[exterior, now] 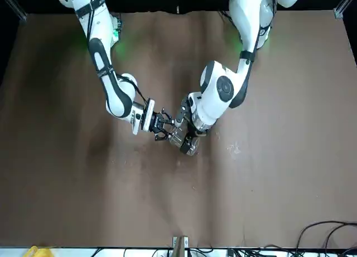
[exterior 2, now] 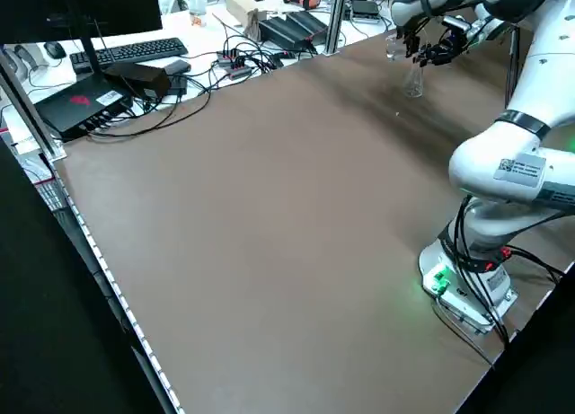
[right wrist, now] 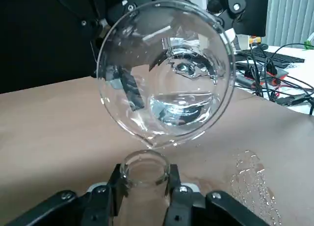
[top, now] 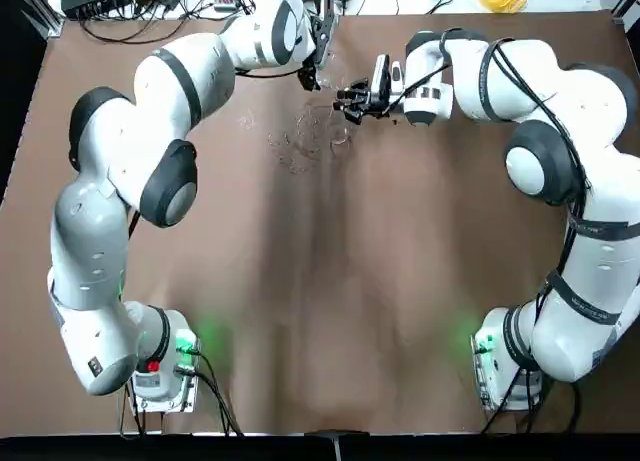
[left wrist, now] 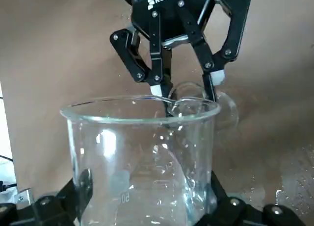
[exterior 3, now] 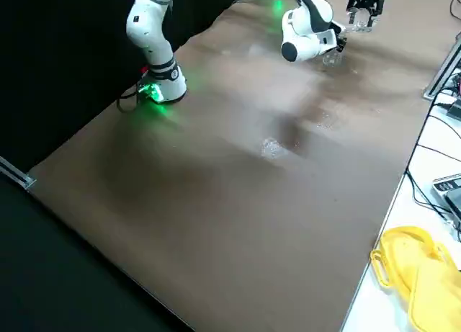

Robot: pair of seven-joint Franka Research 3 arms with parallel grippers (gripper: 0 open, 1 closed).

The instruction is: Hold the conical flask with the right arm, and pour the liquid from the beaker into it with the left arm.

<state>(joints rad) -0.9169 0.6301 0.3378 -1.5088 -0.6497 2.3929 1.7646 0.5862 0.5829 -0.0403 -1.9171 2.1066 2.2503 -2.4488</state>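
Evidently the right tool grips the flask by its neck. Just above its mouth leans the beaker, clamped in the left tool; tipping too fast or off-centre could spill past that narrow opening. Beyond the tools, droplets wet the surface.

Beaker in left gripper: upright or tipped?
Tipped: in the right wrist view the beaker's mouth leans over the conical flask's opening, liquid still inside.
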